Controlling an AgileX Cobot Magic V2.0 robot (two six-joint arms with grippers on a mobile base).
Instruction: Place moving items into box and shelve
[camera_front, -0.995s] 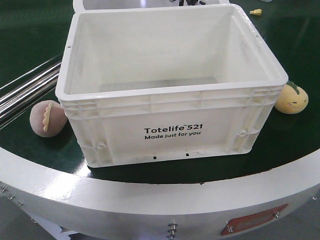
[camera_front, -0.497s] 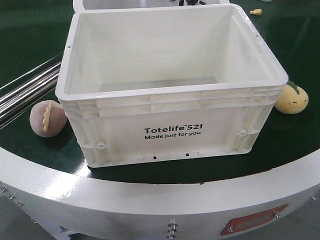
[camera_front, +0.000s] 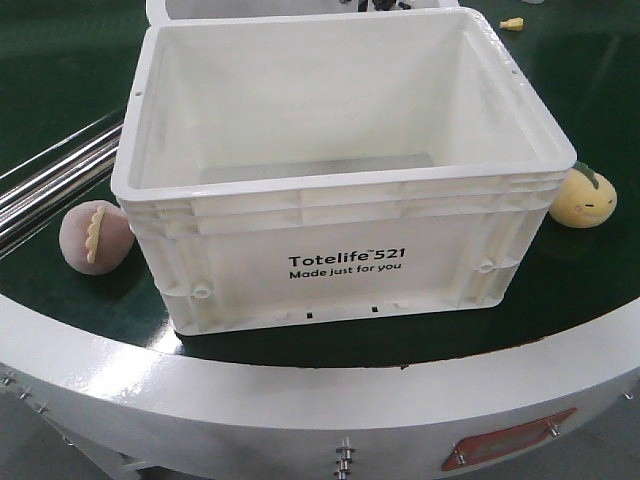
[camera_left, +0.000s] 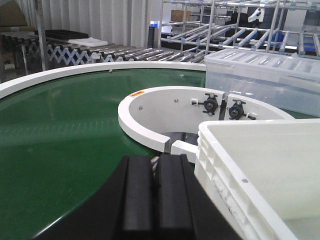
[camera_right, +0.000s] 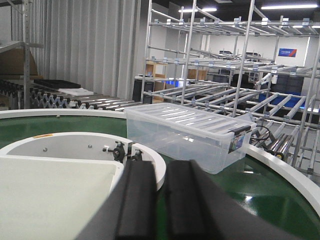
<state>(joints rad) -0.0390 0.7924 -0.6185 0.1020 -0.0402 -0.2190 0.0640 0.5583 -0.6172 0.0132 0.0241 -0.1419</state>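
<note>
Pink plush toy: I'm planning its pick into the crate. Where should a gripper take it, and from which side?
Probably from above, across the round body of the pink plush toy, fingers straddling the cream ridge. The white crate stands close beside it, so sideways looks cramped.

Warehouse or logistics floor: green ring-shaped conveyor belt (camera_left: 60, 125) with white rim (camera_front: 250, 400), steel roller tracks (camera_left: 130, 51), tall tube-frame flow racks (camera_right: 225, 60), white plastic tote crate (camera_front: 340, 260), clear lidded storage tub (camera_right: 190, 132), pleated grey curtain walls (camera_right: 85, 50), ceiling strip lights (camera_right: 282, 7).
</note>
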